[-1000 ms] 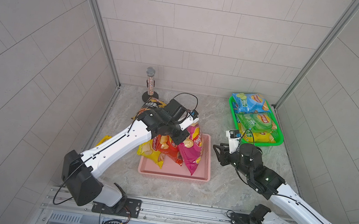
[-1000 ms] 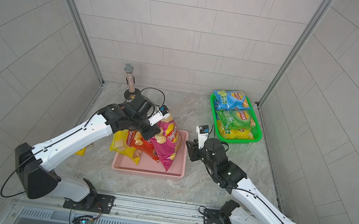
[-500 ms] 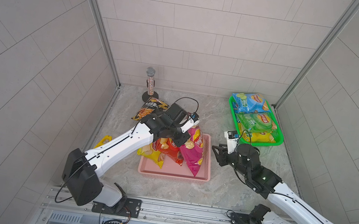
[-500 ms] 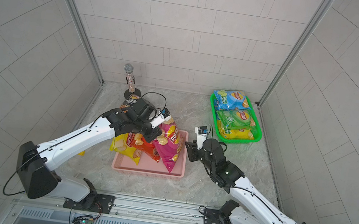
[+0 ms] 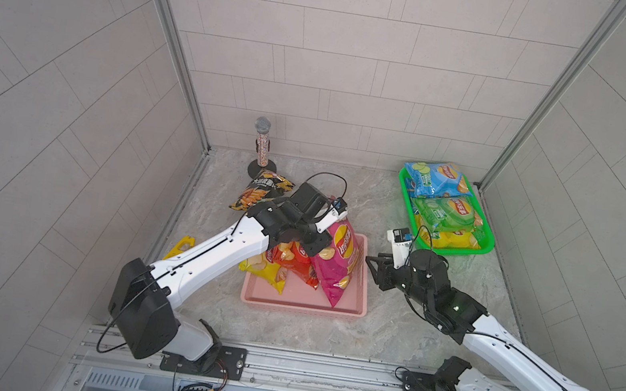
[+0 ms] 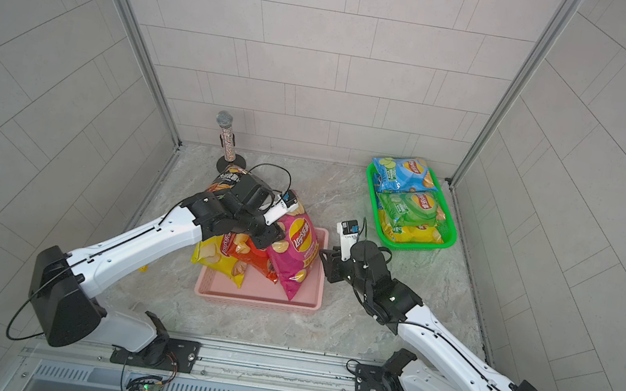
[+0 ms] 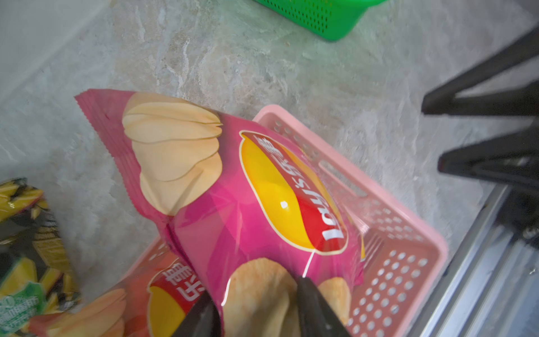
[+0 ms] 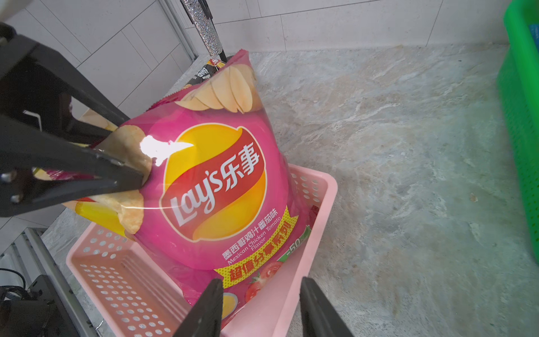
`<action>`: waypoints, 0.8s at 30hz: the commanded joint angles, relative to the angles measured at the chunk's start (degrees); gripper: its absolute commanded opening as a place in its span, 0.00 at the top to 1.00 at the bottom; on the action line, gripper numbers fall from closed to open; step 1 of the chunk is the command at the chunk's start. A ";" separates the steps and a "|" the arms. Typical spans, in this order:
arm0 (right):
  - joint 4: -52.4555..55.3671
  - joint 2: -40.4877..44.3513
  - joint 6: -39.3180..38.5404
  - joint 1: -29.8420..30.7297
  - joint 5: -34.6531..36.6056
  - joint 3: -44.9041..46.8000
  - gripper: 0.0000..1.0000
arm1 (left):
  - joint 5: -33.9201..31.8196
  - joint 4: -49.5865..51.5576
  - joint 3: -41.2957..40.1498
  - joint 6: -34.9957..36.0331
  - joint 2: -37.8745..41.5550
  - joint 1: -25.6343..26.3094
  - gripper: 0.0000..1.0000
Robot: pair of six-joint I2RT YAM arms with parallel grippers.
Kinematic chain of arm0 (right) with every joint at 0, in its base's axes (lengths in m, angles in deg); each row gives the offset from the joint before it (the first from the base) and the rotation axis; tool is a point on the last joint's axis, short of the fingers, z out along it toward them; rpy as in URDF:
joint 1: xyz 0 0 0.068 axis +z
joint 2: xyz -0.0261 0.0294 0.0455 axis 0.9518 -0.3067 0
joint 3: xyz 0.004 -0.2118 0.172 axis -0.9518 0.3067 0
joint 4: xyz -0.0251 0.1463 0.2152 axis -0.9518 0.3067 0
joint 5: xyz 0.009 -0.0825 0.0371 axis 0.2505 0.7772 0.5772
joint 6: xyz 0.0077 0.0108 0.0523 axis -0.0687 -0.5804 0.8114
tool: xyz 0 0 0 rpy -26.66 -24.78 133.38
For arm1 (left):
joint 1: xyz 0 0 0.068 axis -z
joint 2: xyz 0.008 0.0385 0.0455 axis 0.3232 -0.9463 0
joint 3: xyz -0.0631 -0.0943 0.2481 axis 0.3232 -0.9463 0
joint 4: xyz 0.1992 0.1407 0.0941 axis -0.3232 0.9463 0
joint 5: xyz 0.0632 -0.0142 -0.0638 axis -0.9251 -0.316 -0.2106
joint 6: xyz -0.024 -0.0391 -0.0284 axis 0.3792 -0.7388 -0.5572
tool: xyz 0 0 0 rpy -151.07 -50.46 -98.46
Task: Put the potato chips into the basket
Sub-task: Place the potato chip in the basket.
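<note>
A magenta Lay's bag of potato chips (image 5: pixel 339 263) (image 8: pixel 218 186) leans tilted in the pink basket (image 5: pixel 303 302) (image 6: pixel 258 299), against a red bag (image 5: pixel 297 259) and a yellow bag (image 5: pixel 266 271). My left gripper (image 7: pixel 256 291) (image 5: pixel 316 243) stands open, its fingers apart on either side of the magenta bag's left edge; one fingertip (image 8: pixel 140 178) touches the bag. My right gripper (image 8: pixel 261 280) (image 5: pixel 373 271) is open and empty, just right of the pink basket's rim. A black bag (image 5: pixel 261 193) lies on the table behind the left wrist.
A green basket (image 5: pixel 458 250) at the back right holds blue (image 5: pixel 438 177), green (image 5: pixel 447 214) and yellow (image 5: pixel 452 238) bags. A glittery microphone (image 5: pixel 261 142) stands at the back left. A yellow item (image 5: pixel 179 246) lies by the left wall, partly under my left arm.
My left gripper came down and towards the front with the magenta bag, set it in the pink basket, and its jaws have parted. The right arm barely shifted.
</note>
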 commanded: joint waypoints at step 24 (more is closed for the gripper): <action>1.49 -6.42 4.65 -1.56 -5.08 -7.79 0.50 | 7.45 18.20 13.69 -1.86 2.29 -42.82 0.04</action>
